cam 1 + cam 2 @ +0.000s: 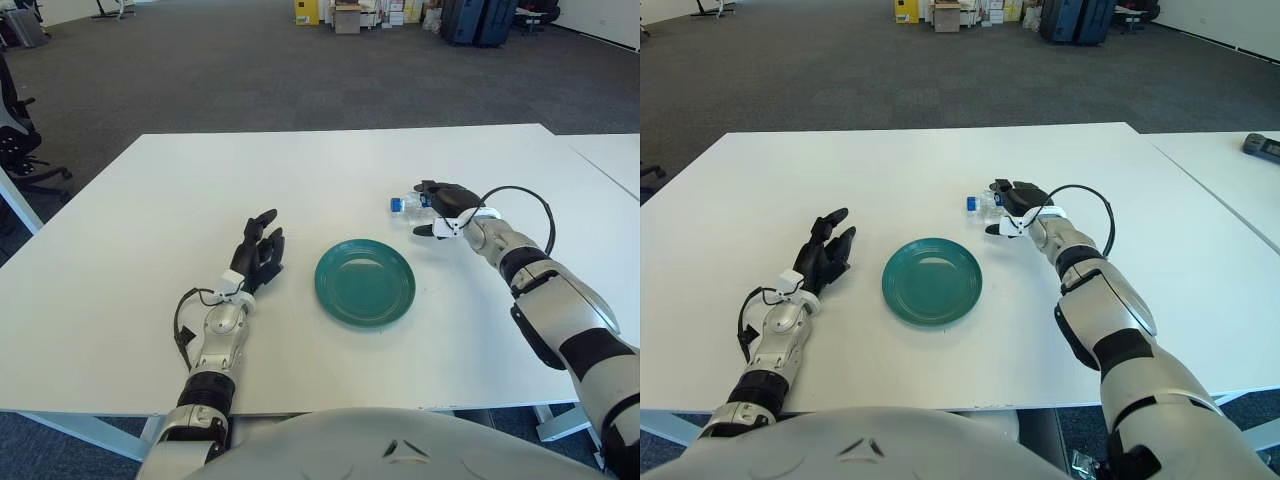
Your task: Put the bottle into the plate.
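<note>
Your right hand is down at the bottle, fingers spread over the clear body but not yet closed on it; one finger sticks out toward the plate side; the bottle is on its side with the white surface beneath, its blue cap pointing to your left and clear of the fingers; whether the bottle is pressed to the surface or just lifted off it, you cannot tell from either eye. The green plate sits nearer to you and a little to the left of that hand, apart from the bottle, with nothing in it. Your left hand shows to the left of the plate, just beside its rim, fingers loosely extended and holding nothing.
</note>
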Motion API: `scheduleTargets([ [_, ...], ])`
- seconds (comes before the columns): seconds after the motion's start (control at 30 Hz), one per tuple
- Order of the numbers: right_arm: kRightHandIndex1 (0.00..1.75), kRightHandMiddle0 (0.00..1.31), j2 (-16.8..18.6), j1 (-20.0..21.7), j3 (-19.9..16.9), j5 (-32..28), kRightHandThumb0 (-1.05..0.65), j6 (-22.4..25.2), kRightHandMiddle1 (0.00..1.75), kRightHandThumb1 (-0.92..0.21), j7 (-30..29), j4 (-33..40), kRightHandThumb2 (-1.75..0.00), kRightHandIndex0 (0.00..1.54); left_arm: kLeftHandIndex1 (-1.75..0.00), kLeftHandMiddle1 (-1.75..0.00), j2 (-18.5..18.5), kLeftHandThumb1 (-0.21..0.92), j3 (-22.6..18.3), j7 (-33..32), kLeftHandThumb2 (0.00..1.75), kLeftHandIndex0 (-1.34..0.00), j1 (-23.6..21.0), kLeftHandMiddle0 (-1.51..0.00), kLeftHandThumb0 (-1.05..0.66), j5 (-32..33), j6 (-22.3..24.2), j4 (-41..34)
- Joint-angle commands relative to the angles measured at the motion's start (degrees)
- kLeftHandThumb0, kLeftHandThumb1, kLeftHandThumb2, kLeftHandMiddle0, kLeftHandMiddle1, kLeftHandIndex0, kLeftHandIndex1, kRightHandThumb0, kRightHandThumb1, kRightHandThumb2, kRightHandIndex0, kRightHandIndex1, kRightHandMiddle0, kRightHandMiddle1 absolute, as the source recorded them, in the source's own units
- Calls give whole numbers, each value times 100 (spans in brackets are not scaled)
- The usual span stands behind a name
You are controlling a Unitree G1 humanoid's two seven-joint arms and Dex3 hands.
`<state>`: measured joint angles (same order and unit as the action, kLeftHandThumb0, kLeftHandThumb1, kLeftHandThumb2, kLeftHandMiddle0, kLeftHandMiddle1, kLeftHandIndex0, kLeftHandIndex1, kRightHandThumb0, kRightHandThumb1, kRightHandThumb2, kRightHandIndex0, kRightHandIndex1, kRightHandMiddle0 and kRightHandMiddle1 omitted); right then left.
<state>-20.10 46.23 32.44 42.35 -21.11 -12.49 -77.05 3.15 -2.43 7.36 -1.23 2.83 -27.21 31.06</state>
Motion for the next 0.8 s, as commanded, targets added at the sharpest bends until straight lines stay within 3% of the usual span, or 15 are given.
scheduleTargets([
  [0.0, 1, 0, 99, -146, 16, 1, -100, 71, 57, -92, 189, -98, -50, 18, -80, -11, 66, 92, -56, 81, 68, 0, 118, -46, -68, 73, 104, -162],
  [0.77, 2, 0, 320, -393, -6, -62, -91, 114, 62, -92, 350, -149, -39, 23, -83, -12, 148, 92, -223, 213, 70, 0, 544, -48, -70, 325, 331, -829],
])
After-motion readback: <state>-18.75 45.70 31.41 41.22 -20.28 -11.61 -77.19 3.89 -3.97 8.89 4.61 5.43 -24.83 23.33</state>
